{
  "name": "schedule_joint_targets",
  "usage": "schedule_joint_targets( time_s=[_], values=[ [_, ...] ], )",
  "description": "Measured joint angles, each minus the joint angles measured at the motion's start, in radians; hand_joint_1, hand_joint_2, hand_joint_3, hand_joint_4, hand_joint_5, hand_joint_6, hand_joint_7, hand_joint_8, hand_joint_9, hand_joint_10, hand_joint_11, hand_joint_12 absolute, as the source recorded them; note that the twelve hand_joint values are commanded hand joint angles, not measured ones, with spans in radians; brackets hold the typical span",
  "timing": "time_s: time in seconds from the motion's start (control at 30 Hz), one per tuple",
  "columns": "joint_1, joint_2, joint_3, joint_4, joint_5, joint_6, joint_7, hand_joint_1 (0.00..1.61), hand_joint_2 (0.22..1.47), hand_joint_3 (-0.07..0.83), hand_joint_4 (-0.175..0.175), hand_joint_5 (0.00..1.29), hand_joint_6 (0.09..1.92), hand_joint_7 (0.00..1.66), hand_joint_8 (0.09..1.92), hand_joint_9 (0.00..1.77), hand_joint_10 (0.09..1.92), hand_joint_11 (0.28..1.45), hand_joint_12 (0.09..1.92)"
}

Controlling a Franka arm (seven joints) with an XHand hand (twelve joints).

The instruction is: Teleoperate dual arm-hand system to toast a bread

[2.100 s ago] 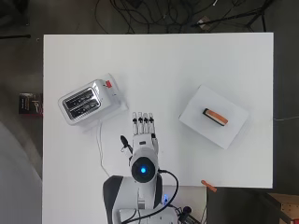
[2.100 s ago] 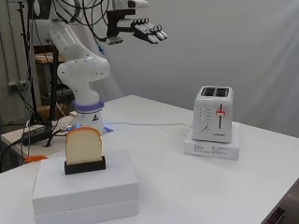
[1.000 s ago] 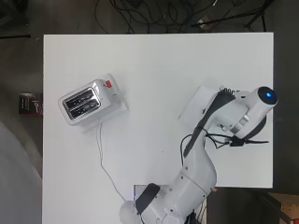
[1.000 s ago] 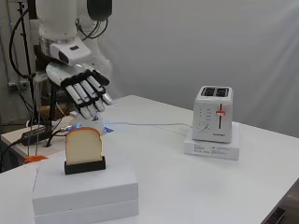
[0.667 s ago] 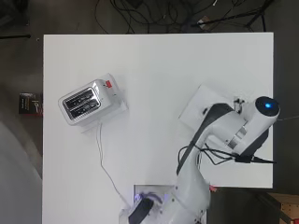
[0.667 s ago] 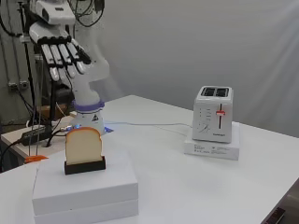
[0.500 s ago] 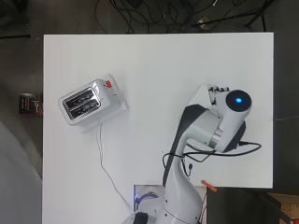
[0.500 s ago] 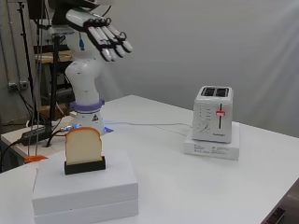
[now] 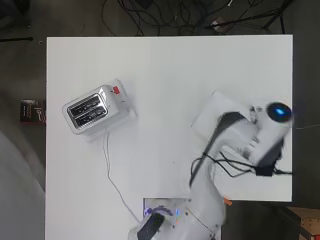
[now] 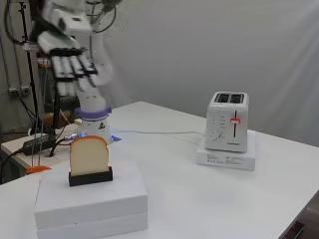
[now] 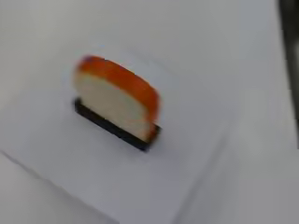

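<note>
Standing upright in a black holder [image 10: 90, 176], the bread [image 10: 88, 155] is a pale slice with a brown-orange crust; the holder sits on top of a white box [image 10: 91, 203] at the near end of the table [image 10: 199, 199]. Wrist view: same bread [image 11: 116, 97] and holder [image 11: 112, 127] on the box [image 11: 117, 177], seen from above at an angle.

Toaster [image 10: 228, 121]: white, two top slots, red lever on its front, set on a low white base [image 10: 227, 156] well apart from the box. Overhead, the toaster [image 9: 93, 106] lies at table left, a cord [image 9: 116, 185] trailing from it.

Hand [image 10: 72, 69]: raised above the bread, clear of it, fingers [image 10: 75, 64] straight and spread, holding nothing. Overhead, the arm [image 9: 240, 150] covers most of the box.
</note>
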State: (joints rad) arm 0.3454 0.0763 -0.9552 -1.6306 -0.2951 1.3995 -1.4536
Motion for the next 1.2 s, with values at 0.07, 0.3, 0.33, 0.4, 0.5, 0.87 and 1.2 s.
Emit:
schedule_joint_targets(
  time_s=[0.07, 0.3, 0.33, 0.4, 0.5, 0.87, 1.2],
  values=[
    [-0.160, -0.056, -0.067, 0.003, -0.034, -0.013, 0.027, 0.34, 0.80, -0.014, 0.087, 0.12, 0.09, 0.26, 0.09, 0.48, 0.09, 0.54, 0.09],
    [-0.293, -0.275, -0.318, 0.010, -0.167, -0.060, 0.128, 0.33, 0.81, -0.004, 0.084, 0.12, 0.09, 0.27, 0.09, 0.49, 0.09, 0.55, 0.09],
    [-0.231, -0.308, -0.354, 0.010, -0.187, -0.068, 0.144, 0.33, 0.81, -0.003, 0.084, 0.12, 0.09, 0.28, 0.09, 0.49, 0.09, 0.55, 0.09],
    [-0.065, -0.372, -0.423, 0.012, -0.226, -0.082, 0.173, 0.33, 0.80, -0.003, 0.083, 0.12, 0.09, 0.27, 0.09, 0.49, 0.09, 0.54, 0.09],
    [0.254, -0.469, -0.530, 0.017, -0.286, -0.106, 0.218, 0.33, 0.80, -0.003, 0.083, 0.12, 0.09, 0.27, 0.09, 0.48, 0.09, 0.54, 0.09],
    [1.171, -0.753, -0.916, 0.015, -0.452, -0.167, 0.365, 0.33, 0.79, -0.005, 0.086, 0.12, 0.09, 0.27, 0.09, 0.48, 0.09, 0.54, 0.09],
    [1.107, -0.805, -0.873, -0.044, -0.520, -0.120, 0.315, 1.15, 1.11, -0.009, -0.059, 0.74, 0.97, 0.92, 0.57, 1.01, 0.64, 0.75, 0.23]
  ],
)
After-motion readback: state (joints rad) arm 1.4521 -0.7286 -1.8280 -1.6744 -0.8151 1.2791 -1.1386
